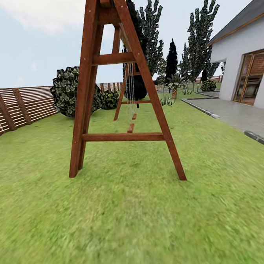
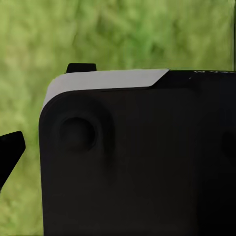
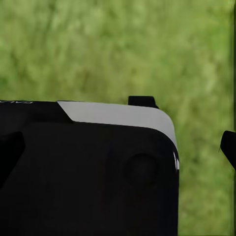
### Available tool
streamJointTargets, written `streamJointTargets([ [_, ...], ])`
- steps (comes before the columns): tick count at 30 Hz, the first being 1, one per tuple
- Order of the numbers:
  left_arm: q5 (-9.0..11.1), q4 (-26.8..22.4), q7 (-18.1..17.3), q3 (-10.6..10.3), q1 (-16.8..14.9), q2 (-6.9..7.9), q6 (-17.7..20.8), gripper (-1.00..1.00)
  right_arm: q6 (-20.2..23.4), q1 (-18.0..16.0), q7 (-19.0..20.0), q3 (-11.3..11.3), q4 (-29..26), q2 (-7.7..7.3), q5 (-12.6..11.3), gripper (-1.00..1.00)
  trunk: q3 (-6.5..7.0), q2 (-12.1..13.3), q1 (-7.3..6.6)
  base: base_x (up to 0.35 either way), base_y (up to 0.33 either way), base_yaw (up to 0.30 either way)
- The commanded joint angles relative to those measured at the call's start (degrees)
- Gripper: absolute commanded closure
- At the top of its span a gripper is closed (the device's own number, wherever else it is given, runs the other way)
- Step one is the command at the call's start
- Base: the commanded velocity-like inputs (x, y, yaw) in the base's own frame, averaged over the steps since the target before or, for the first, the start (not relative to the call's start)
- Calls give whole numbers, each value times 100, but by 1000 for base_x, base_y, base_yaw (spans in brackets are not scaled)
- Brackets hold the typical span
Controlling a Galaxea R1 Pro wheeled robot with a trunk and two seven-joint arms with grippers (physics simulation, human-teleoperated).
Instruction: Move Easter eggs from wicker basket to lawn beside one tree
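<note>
While no egg or basket is in sight, lawn [image 1: 127, 227]: bright green, mottled, spreading from 6 o'clock; wooden swing frame [image 1: 121, 89] at 12, slat fence [image 1: 20, 106] at 9. No legible writing. Hands' opening: cannot tell.

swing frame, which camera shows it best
The head view: the wooden swing frame stands on the lawn straight ahead, legs and crossbars plain. Both wrist views look down at blurred grass past dark robot housing, giving nothing of the frame.
</note>
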Motion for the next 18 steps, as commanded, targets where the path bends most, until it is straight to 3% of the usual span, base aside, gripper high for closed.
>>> streamJointTargets([
  [1,12,-12,-2,2,4,0,2,-100,-19,-3,1,3,4,0,2,-100,-5,-2,3,314,-98,0],
  [18,12,-12,-2,2,5,0,2,-100,-19,-3,1,-4,8,0,2,-100,-5,-2,3,314,-98,0],
])
